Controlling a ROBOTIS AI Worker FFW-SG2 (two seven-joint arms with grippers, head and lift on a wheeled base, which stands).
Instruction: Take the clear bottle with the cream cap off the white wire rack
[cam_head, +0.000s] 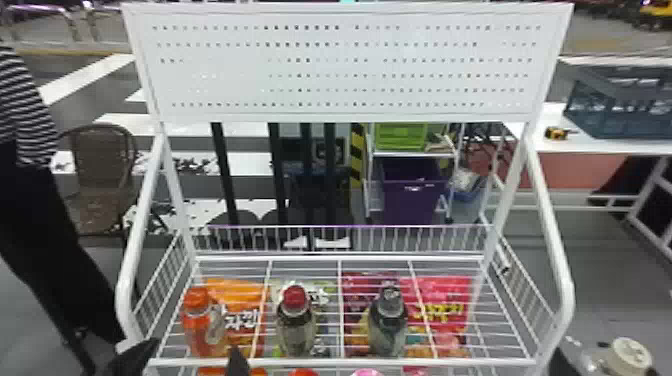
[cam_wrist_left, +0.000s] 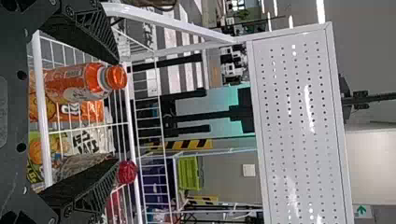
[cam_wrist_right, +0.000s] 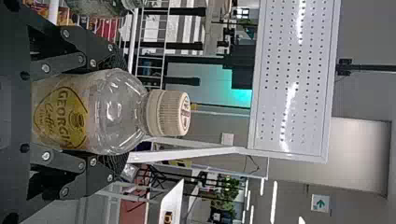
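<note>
The bottle with the cream cap is off the rack, beyond its front right corner, upright in the right gripper. That gripper is closed only as far as the bottle's width, its fingers pressed against opposite sides of the body below the cap.

The left gripper is at the rack's front edge, near the left corner. Its fingers are spread wide, and it has hold of nothing; the orange bottle stands just beyond them.

Along the rack's front edge stand three bottles, apart from one another: the orange bottle near the left corner, the red-capped bottle left of the middle, and the grey-capped bottle right of the middle. Bright snack bags show through the wires around them.
</note>
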